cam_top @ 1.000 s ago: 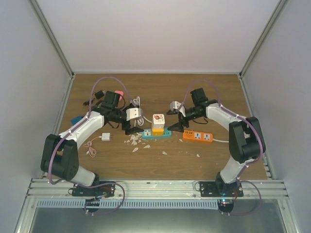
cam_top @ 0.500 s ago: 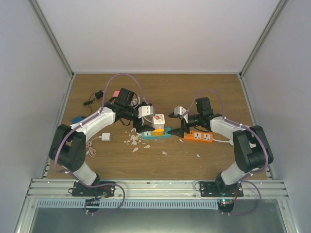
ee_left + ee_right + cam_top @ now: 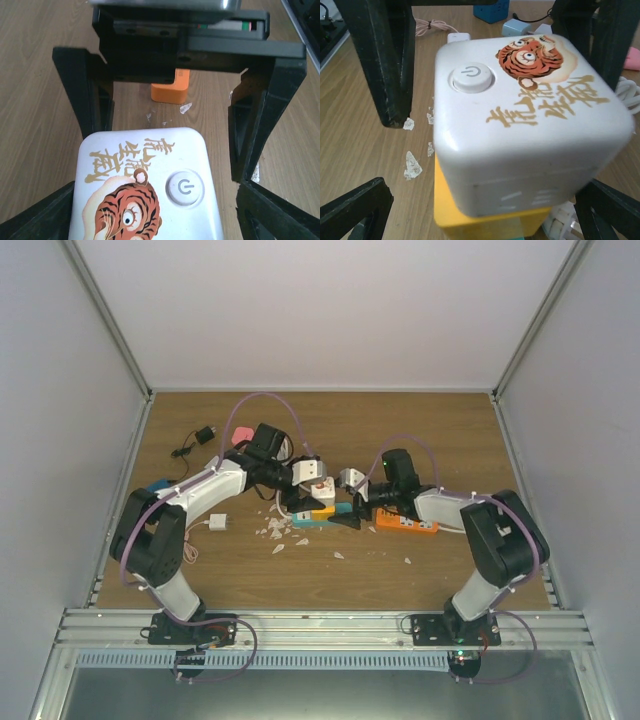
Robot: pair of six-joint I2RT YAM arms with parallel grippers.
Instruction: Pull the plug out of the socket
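Observation:
The plug [image 3: 321, 490] is a white cube with a tiger picture and a power button on a yellow base. It stands in the teal socket strip [image 3: 300, 521]. My left gripper [image 3: 308, 498] reaches in from the left, open, and straddles the cube [image 3: 145, 190]. A gap shows between the cube and its right finger [image 3: 280, 210]. From the right, my right gripper [image 3: 347, 508] is wide open around the same cube [image 3: 520, 125], with its right finger close to the side. The two grippers face each other.
An orange power strip [image 3: 405, 523] lies just right of the teal one. White scraps [image 3: 275, 530] litter the wood in front. A white charger with its cable [image 3: 215, 523], a blue item [image 3: 160, 485] and a black adapter [image 3: 203, 434] lie to the left.
Both arms have swung inward from either side of the strip. Their open jaws now flank the cube, where a second ago they hung a little apart from it.

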